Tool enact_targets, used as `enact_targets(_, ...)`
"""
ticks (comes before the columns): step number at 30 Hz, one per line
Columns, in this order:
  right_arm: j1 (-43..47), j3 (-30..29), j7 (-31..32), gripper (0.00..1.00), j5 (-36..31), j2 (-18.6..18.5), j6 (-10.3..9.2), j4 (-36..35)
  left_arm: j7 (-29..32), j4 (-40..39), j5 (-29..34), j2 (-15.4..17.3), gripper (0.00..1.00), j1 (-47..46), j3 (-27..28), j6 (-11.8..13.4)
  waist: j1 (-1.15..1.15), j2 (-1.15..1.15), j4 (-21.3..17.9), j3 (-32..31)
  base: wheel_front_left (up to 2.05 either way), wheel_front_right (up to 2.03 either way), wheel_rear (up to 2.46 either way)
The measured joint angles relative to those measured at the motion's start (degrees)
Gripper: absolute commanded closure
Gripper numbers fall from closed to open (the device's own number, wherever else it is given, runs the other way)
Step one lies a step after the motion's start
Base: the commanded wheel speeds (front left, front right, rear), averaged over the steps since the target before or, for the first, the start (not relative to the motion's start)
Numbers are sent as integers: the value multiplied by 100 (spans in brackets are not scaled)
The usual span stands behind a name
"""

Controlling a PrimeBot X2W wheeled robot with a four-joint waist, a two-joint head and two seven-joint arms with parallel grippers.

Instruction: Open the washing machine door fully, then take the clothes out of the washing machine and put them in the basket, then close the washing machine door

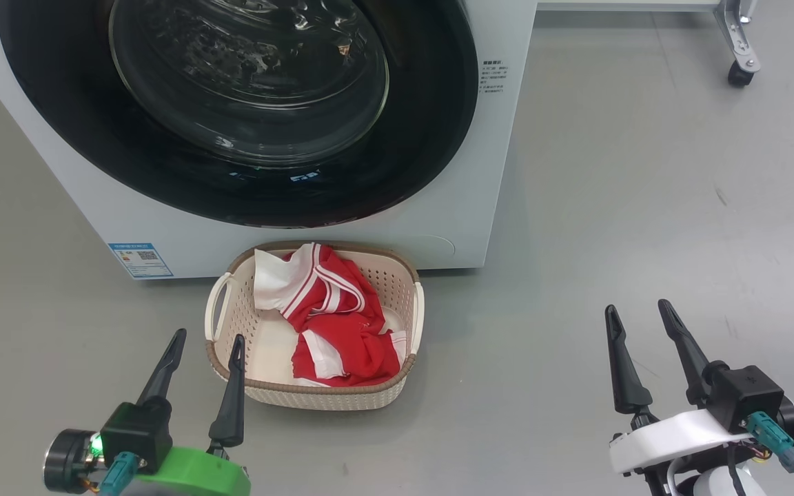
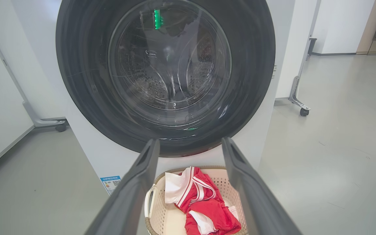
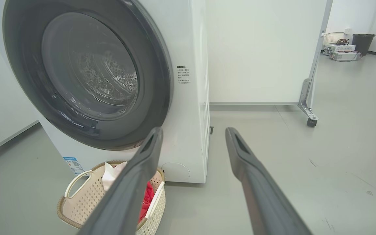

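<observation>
**Clothes [image 1: 342, 324] in basket [image 1: 328, 398], both grippers empty**

The clothes, a red bundle with white stripes and panels, were seen lying inside the basket. They were heaped toward its right and far side, and part of the cream bottom was left bare at the near left. The basket was set on the grey floor [image 1: 645, 172] just in front of the washing machine [image 1: 480, 207]. It lay below the washing machine door [image 1: 245, 89], which was seen shut flush against the white front. The steel drum [image 2: 157, 86] was made out through the door's glass bowl. A small blue label [image 1: 140, 260] was noted at the lower left of the machine's front.

The left gripper [image 1: 209, 336] was held at the basket's near left corner, its fingers spread wide apart and nothing clasped between them. In the head view one fingertip was overlapped with the basket's rim; whether the rim was touched could not be told. In the left wrist view the clothes were framed low between the two fingers, and no fabric was touched.

The right gripper [image 1: 637, 307] was held well to the right of the basket, above bare floor, its fingers likewise parted and nothing gripped. In the right wrist view the basket was found at the lower left, partly hidden behind one finger, with a strip of red fabric shown beside that finger. The clothes lay well apart from those jaws.
</observation>
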Motion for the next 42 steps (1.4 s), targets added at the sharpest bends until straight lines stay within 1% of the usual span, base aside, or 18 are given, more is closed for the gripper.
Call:
enact_targets(2, 0, 1, 1, 0, 0, -2, -9, -41, 3, -7, 0, 0, 0, 0, -1, 0, 0, 0, 4, 6, 0, 0, 0)
enact_targets(3, 0, 2, 2, 0, 0, -2, -47, -57, 3, -10, 0, 0, 0, 0, -1, 0, 0, 0, 6, 7, 0, 0, 0)
enact_targets(21, 107, 3, 104, 0, 0, -12, -54, -270, 90, -60, 1, 10, 0, 0, -26, 25, 0, 0, 29, 31, 0, 0, 0)
enact_targets(22, 107, 3, 111, 100, 0, -12, -54, -286, 96, -64, 0, 12, 100, 0, -34, 25, 0, 0, 31, 36, 0, 0, 0)
enact_targets(28, 205, 35, 120, 100, 20, 46, -45, -51, 97, 183, -16, -76, 100, 69, -96, 21, 0, 0, 32, 39, 0, 0, 0)
enact_targets(34, 255, 55, 120, 100, 308, 58, -34, -70, 96, 148, -286, -90, 100, 179, -112, -23, 0, 0, 14, 20, 0, 0, 0)
enact_targets(37, 270, 56, 120, 100, 532, 70, 13, -87, 94, 118, -541, -104, 100, 208, -109, -63, 0, 0, -1, -3, 0, 0, 0)
enact_targets(42, 289, -4, 154, 100, 1022, 89, 31, -101, 98, 107, -1012, -130, 100, 210, -30, -112, 0, 0, -21, -29, 0, 0, 0)
